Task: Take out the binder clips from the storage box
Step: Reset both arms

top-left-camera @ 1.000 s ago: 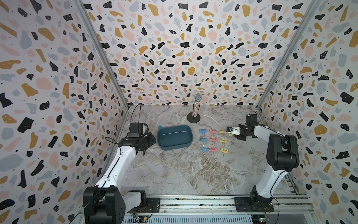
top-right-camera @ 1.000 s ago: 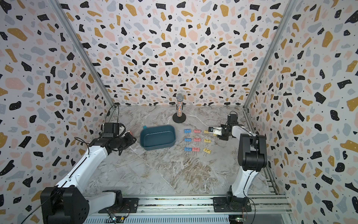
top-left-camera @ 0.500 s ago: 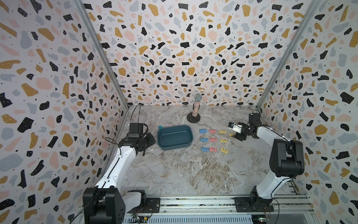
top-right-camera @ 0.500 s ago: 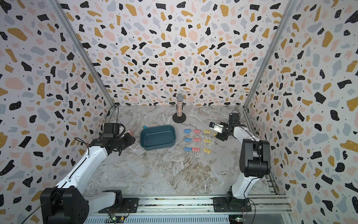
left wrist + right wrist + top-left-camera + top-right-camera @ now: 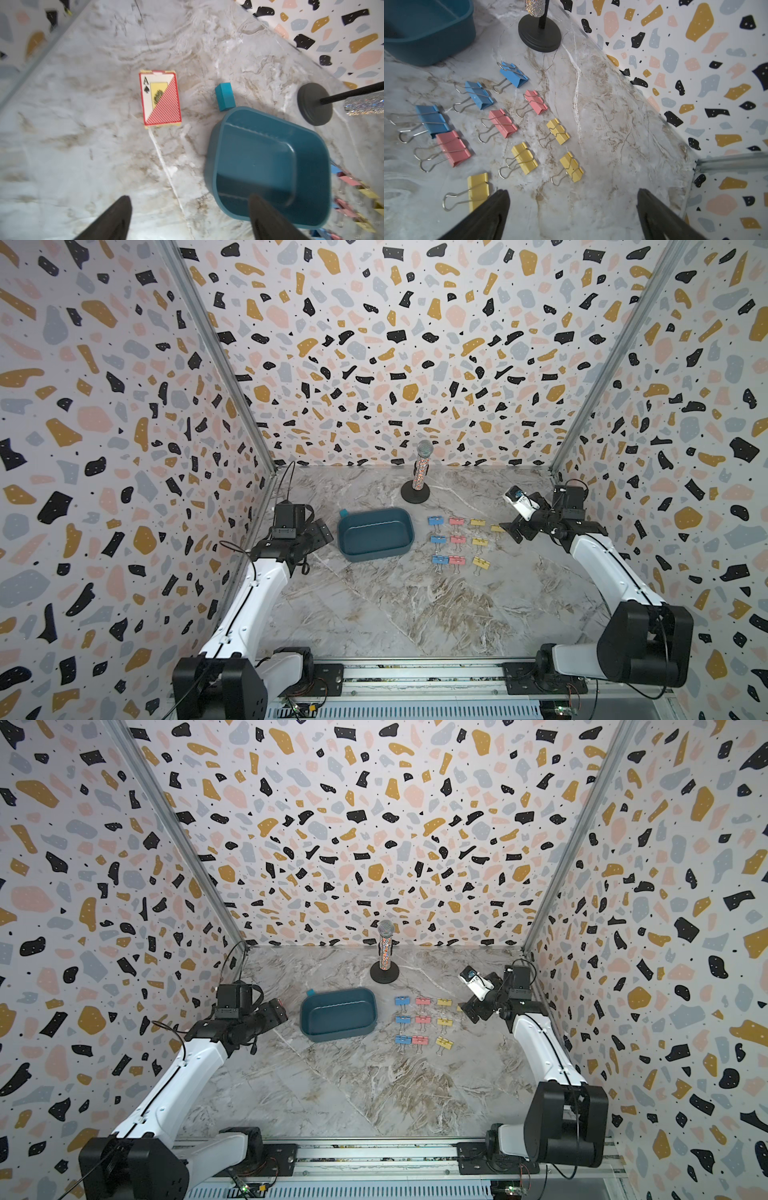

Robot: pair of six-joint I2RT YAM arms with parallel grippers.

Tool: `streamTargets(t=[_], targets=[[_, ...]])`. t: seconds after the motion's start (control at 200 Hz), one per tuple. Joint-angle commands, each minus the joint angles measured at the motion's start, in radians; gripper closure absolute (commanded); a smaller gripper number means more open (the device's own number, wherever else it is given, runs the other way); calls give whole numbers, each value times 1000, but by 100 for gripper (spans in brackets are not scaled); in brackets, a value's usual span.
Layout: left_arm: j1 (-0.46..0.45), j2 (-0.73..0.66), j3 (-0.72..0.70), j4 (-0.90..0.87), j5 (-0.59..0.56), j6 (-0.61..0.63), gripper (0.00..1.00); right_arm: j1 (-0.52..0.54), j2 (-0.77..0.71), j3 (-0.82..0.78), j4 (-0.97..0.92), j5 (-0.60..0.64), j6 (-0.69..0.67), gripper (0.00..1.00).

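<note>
The near half of the marble tabletop (image 5: 395,614) lies open. Farther back, the storage box (image 5: 374,554), the binder clips (image 5: 457,539) just beside it and the microphone stand (image 5: 415,494) behind them fill the middle; a playing-card pack (image 5: 161,99) and teal block (image 5: 224,96) lie left of the box

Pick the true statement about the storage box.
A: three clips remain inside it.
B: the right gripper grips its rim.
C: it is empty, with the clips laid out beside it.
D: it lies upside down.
C: the storage box shows a bare floor; the binder clips lie in rows beside it.
</note>
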Motion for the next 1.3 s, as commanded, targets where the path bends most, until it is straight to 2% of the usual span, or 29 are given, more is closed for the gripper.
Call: streamTargets(t=[0.0,0.125,0.265,0.37,0.46,0.551,0.621,0.796,0.956,1.026,1.181,1.291], targets=[[-3,-50,-34,100,-142,122,0,3,-69,-83,94,14,241,0],[-5,-127,-173,266,-206,203,0,3,-102,-252,318,33,388,0],[-4,-201,-329,460,-272,264,0,1,-55,-372,499,58,504,0],[-4,-175,-411,577,-252,274,0,1,-5,-426,616,4,524,0],[-4,-132,-470,685,-253,268,0,2,29,-482,753,44,565,0],[-5,-114,-545,809,-287,256,0,1,50,-502,809,65,565,0],[-6,-86,-590,924,-268,278,0,1,66,-514,841,80,565,0],[-6,43,-604,1100,-236,326,0,2,134,-585,1027,124,582,0],[-9,183,-594,1243,-169,368,0,2,148,-573,1016,153,593,0],[-34,187,-574,1202,-170,399,0,1,151,-574,1019,170,599,0],[-74,296,-589,1338,-152,458,0,2,157,-573,1025,194,606,0],[-87,291,-584,1316,-173,462,0,2,160,-614,1098,228,616,0]])
